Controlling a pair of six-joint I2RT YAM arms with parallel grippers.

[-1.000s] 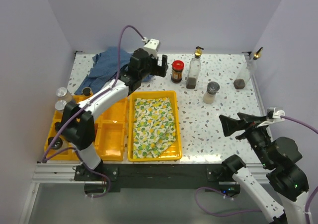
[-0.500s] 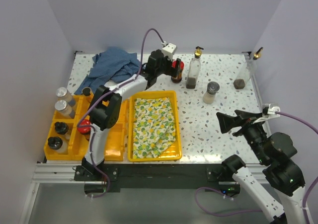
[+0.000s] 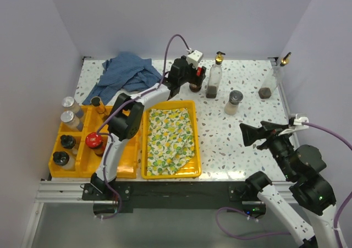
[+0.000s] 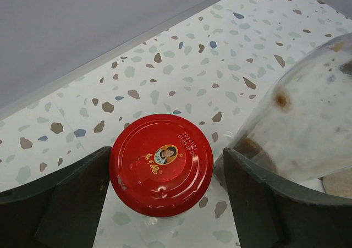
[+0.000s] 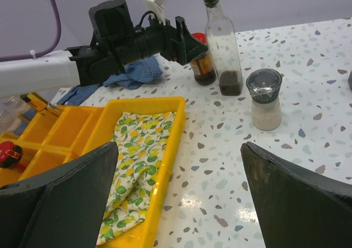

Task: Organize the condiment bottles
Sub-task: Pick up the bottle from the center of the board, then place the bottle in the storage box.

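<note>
A red-lidded dark sauce jar (image 4: 161, 164) stands on the speckled table at the back. My left gripper (image 4: 165, 190) is open and straddles it. The left finger (image 4: 77, 198) sits against the lid's edge, and the right finger (image 4: 264, 198) stands a little off it. From above, this jar (image 3: 196, 78) is partly hidden by the left gripper (image 3: 191, 75). A clear glass bottle with a gold pourer (image 3: 214, 77) stands just right of it, then a grey-capped shaker (image 3: 234, 102) and another pourer bottle (image 3: 272, 82). My right gripper (image 5: 179, 193) hangs open and empty over the table's near right.
A yellow compartment tray (image 3: 124, 149) at the left holds two grey-capped shakers (image 3: 70, 110), dark-lidded jars (image 3: 63, 150), a red-lidded jar (image 3: 93, 139) and a small bottle (image 3: 98, 102). Beside it, a yellow tray (image 3: 144, 149) holds the lemon-print cloth (image 3: 169, 138). A blue cloth (image 3: 124, 75) lies at the back left.
My left arm has swung right from beside the blue cloth to the red-lidded jar, and its jaws have narrowed a little. The right arm has barely shifted.
</note>
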